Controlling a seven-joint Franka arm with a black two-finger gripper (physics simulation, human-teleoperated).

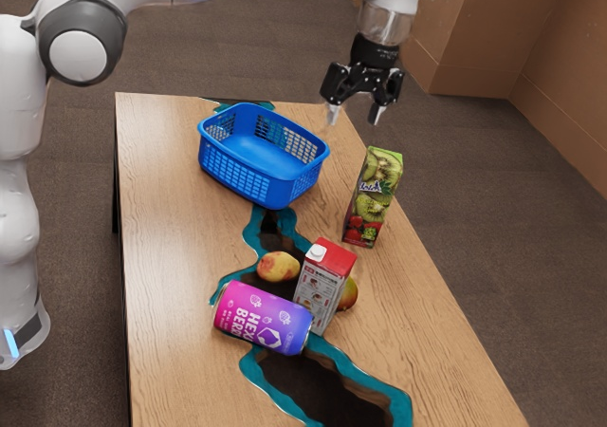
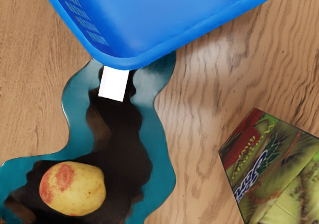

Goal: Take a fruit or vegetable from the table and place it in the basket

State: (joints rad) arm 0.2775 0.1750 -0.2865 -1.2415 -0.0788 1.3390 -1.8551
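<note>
Released and empty, a robot's jaws stand parted above the surface [image 1: 171, 256], one pale fingertip [image 1: 332, 115] to either side of bare air. Well below them, and apart from their tips, a yellow-red fruit [image 1: 278, 267] lies on the dark, teal-edged strip [image 2: 119, 129], the likeliest candidate for the blue basket [image 1: 270, 182]. Whole and smooth-skinned, it looks a light load, firm but open to bruising; its rounded sides could roll or slip from a high or off-center pinch. The better hold appears to be across the narrower middle of its slightly oblong body, tips lowered to about its widest level, closing gently and evenly from two sides.

Beneath the jaws' approach to the fruit, a red-topped carton [image 1: 327, 280] stands close by and a purple can [image 1: 263, 318] lies on its side, so a straight descent with the tips turned clear of both seems wisest. A second fruit [image 1: 350, 294], partly hidden behind the carton and also below the jaws, looks the harder reach. The kiwi juice box [image 1: 375, 199], upright beneath the jaws' level, stands well apart from the first fruit and should not hamper the grasp.
</note>
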